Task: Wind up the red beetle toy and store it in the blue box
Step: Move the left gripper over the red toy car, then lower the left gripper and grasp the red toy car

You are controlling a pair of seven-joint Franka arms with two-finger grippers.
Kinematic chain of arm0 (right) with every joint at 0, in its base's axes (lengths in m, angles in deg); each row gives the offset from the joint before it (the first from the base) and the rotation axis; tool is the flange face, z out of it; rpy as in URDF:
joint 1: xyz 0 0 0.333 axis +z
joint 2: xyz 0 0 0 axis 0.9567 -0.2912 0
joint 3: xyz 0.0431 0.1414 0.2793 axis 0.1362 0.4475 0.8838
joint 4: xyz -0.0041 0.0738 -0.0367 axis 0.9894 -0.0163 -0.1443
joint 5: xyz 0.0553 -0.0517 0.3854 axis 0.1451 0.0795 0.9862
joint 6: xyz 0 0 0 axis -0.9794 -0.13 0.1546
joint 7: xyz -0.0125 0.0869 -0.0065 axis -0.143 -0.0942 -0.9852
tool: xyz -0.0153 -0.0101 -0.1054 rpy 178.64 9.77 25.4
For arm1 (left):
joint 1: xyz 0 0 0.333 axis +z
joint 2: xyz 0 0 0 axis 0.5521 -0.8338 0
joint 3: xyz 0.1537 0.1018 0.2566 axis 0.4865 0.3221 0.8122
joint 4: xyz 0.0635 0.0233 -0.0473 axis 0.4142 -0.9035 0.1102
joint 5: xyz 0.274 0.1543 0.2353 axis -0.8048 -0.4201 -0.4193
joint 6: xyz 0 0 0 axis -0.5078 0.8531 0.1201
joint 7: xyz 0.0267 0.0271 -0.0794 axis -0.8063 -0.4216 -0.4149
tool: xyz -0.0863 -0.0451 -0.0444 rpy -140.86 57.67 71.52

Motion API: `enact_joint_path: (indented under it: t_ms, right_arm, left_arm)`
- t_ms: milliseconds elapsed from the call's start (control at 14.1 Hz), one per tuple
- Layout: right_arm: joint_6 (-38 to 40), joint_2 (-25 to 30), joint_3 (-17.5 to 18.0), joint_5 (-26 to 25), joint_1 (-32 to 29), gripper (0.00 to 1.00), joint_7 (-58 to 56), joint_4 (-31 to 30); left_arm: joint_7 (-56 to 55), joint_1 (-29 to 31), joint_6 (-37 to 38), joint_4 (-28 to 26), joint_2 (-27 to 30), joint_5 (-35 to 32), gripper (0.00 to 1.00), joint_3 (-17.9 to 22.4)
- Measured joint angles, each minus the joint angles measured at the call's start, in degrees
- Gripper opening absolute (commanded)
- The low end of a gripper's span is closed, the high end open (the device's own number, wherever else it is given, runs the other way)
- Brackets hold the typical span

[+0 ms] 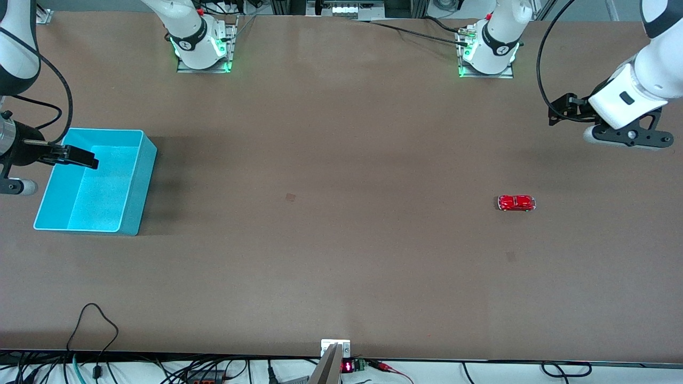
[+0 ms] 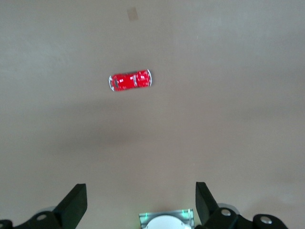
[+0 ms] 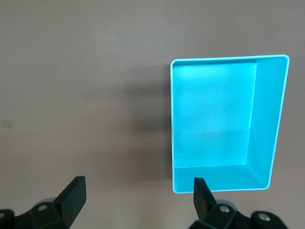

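Note:
The red beetle toy [image 1: 515,203] [image 2: 130,80] lies on its wheels on the brown table, toward the left arm's end. My left gripper [image 1: 560,109] [image 2: 141,196] hangs open in the air above the table near that end, apart from the toy, with nothing between its fingers. The blue box [image 1: 141,181] [image 3: 264,119] stands open-topped and empty at the right arm's end of the table. My right gripper [image 1: 80,158] [image 3: 137,192] hovers open over the box's rim, also holding nothing.
The two arm bases [image 1: 203,48] [image 1: 488,53] stand along the table edge farthest from the front camera. A small tape mark [image 1: 291,197] sits mid-table. Cables and a small display unit [image 1: 336,352] line the edge nearest the camera.

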Motion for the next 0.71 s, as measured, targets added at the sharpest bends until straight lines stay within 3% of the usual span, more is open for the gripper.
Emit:
enact_joint_path:
  t_ms: [283, 707]
  right_arm:
    - [0.48, -0.01, 0.03, 0.00, 0.01, 1.00, 0.00, 0.00]
    - [2.75, -0.01, 0.03, -0.01, 0.01, 1.00, 0.01, 0.01]
  left_arm:
    - [9.81, 0.16, -0.43, -0.01, -2.68, -0.03, 1.00, 0.01]
    - [42.41, 4.83, -11.87, -3.07, -8.71, -0.36, 1.00, 0.30]
